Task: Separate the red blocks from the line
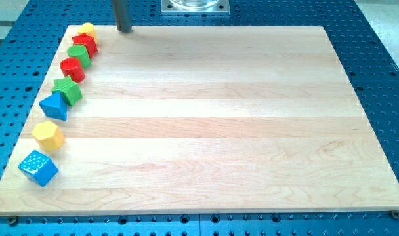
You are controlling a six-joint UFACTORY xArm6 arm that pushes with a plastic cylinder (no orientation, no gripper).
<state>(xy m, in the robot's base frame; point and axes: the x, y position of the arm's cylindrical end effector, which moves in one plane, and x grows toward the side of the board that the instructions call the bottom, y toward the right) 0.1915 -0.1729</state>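
Note:
A line of blocks runs down the board's left edge. From the top: a yellow block [87, 29], a red block [86, 43], a green block [79, 55], a red cylinder [73, 68], a green star-shaped block [68, 90], a blue triangular block [54, 106], a yellow hexagonal block [48, 136] and a blue cube [38, 168]. My tip [125, 29] stands at the board's top edge, to the right of the yellow and red blocks, apart from them.
The wooden board [212, 131] lies on a blue perforated table [383, 78]. A metal base plate [195, 6] sits at the view's top centre, beyond the board.

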